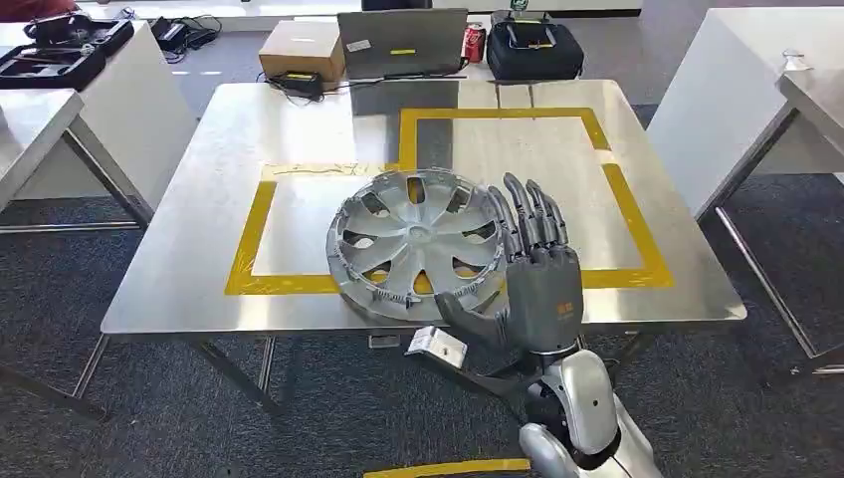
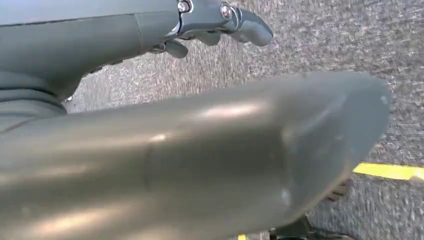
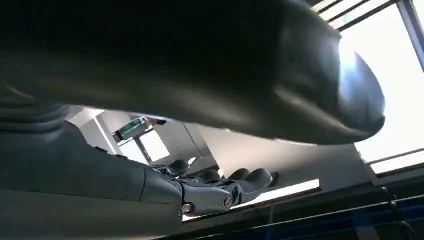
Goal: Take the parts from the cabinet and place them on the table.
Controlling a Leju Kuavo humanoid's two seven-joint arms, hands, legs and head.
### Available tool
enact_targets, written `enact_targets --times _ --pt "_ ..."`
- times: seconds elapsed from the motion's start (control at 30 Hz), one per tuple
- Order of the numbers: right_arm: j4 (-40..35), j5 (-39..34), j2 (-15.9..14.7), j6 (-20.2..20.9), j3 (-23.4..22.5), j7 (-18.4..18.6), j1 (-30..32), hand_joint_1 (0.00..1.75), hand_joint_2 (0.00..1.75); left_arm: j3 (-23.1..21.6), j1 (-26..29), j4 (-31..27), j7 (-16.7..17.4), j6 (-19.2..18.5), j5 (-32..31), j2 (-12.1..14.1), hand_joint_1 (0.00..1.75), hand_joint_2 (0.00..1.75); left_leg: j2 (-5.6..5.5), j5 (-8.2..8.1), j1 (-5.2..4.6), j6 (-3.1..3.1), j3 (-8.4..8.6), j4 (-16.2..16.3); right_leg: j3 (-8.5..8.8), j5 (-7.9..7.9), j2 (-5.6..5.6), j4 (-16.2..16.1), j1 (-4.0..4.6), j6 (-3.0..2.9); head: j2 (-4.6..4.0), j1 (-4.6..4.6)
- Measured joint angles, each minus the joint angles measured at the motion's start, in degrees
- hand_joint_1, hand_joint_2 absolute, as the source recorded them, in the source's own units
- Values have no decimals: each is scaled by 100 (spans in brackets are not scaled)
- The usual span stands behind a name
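Note:
A silver hubcap (image 1: 418, 244) lies flat on the steel table (image 1: 189, 269), near the front edge and across the yellow tape outline (image 1: 637, 229). My right hand (image 1: 537, 269) stands at the hubcap's right rim, its back toward me, fingers (image 1: 527, 214) straight and pointing away, thumb stretched out below the rim at the table's front edge. In the right wrist view the right hand (image 3: 200, 75) has its fingers (image 3: 225, 187) apart with nothing between them. My left hand (image 2: 190, 155) hangs over grey carpet, holding nothing, its fingers (image 2: 220, 20) spread away from the thumb.
At the table's far edge stand a laptop (image 1: 402, 42), a cardboard box (image 1: 302, 48), a red can (image 1: 474, 43) and a black case (image 1: 534, 48). White tables flank both sides. A white tag (image 1: 436, 345) shows below the front edge. Yellow tape (image 1: 448, 468) marks the floor.

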Motion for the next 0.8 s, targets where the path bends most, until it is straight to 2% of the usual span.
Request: enact_targets --times 0.07,0.1,0.13,0.17,0.2,0.23,0.27,0.3,0.33,0.37,0.43,0.47,0.5,0.53,0.57,0.6,0.63,0.67,0.7,0.73,0.77,0.8 --pt "0 -11 -2 -2 0 9 6 0 0 0 -6 -2 2 0 -2 7 0 0 7 114 -1 27 -157 4 -268 -659 0 817 -26 49 0 13" --pt "4 -18 -7 -4 0 15 11 0 0 0 2 -2 4 0 -2 7 0 0 12 169 -4 26 -237 8 -367 -866 0 1203 -28 66 0 13" --pt "13 -17 -9 -11 -2 20 14 0 0 2 6 -2 7 0 -2 7 0 0 17 225 -5 22 -318 17 -392 -927 0 1439 -26 74 0 13" --pt "24 -17 -9 -15 -2 17 15 0 0 2 8 -2 11 0 -2 7 0 0 19 287 -5 14 -406 28 -286 -818 0 1435 -27 72 0 16" --pt "24 -17 -9 -20 -2 13 14 0 0 2 7 -2 11 0 -2 5 0 0 22 341 -4 4 -488 43 -65 -620 -1 1196 -27 64 0 13" --pt "24 -20 -9 -26 0 7 9 0 0 2 7 -2 9 0 -2 5 0 0 21 389 -4 -9 -560 62 237 -429 -1 799 -25 47 0 16" --pt "24 -20 -9 -33 -2 2 1 0 0 2 6 -2 9 0 -2 2 0 0 19 439 -4 -30 -630 85 623 -329 -4 287 -21 20 0 16" --pt "24 -24 -9 -39 -2 2 -15 0 0 2 5 -2 11 0 -2 -2 0 0 18 480 -9 -59 -664 111 938 -514 -11 -182 -6 -22 0 13" --pt "24 -17 -9 -50 -2 0 -7 0 0 2 7 -2 9 0 -4 -2 0 0 13 524 -18 -98 -676 116 994 -512 -9 -286 35 -47 0 0" --pt "22 -13 -9 -70 -2 4 -4 0 0 4 9 -2 7 0 -11 0 0 0 17 571 -15 -146 -655 97 912 -479 1 -324 37 -89 0 25" --pt "24 -9 -7 -81 -2 9 9 0 0 4 11 -2 9 0 -17 -2 0 0 15 685 -1 -230 -656 20 868 -400 2 -316 57 -176 0 33" --pt "24 -4 -7 -83 -2 11 2 0 0 7 17 0 9 0 -17 9 0 0 1 676 19 -265 -694 35 811 -294 -15 -353 8 -228 0 35" --pt "24 -2 -2 -81 -2 19 -4 0 0 7 24 0 9 0 -17 5 0 0 -16 423 21 -296 -768 158 738 -227 -20 -354 2 -265 0 16" --pt "24 -7 2 -81 -2 26 4 0 0 7 27 7 13 0 -17 -11 0 0 -27 8 28 -322 -868 480 657 -154 -20 -354 -2 -299 0 -17" --pt "24 -11 2 -83 -2 17 12 0 0 7 27 4 11 0 -17 -9 0 0 -27 -337 41 -346 -982 879 578 -88 -21 -354 -2 -301 0 -19" --pt "24 -20 2 -85 -2 6 20 0 0 7 24 4 11 0 -20 -9 0 0 -26 -597 45 -371 -1063 1324 491 -16 -21 -349 -2 -293 0 -19" --pt "24 -28 2 -87 -2 2 28 0 0 7 24 4 11 0 -24 -6 0 0 -26 -670 48 -387 -1093 1674 399 53 -21 -346 -3 -282 0 -22" --pt "24 -26 2 -87 -2 2 37 0 0 7 25 4 11 0 -26 -4 0 0 -26 -578 56 -396 -1035 1803 311 114 -22 -340 -8 -268 0 -22" --pt "24 -26 0 -87 -2 2 43 0 0 7 24 4 11 0 -33 -2 0 0 -26 -374 64 -399 -844 1688 245 184 -26 -333 -14 -243 0 -22" --pt "24 -28 -2 -87 -2 4 45 0 0 7 23 4 11 0 -37 -2 0 0 -25 -194 74 -398 -570 1389 167 237 -26 -325 -22 -222 0 -19" --pt "24 -33 -4 -90 -6 24 45 0 0 7 18 2 11 0 -46 -2 0 0 -26 -97 86 -397 -155 869 95 296 -25 -312 -33 -189 0 -22" --pt "24 -35 -4 -92 -15 46 44 0 0 7 3 0 11 0 -55 -4 0 0 -42 -265 98 -395 213 340 61 336 -24 -290 -28 -152 0 -24"
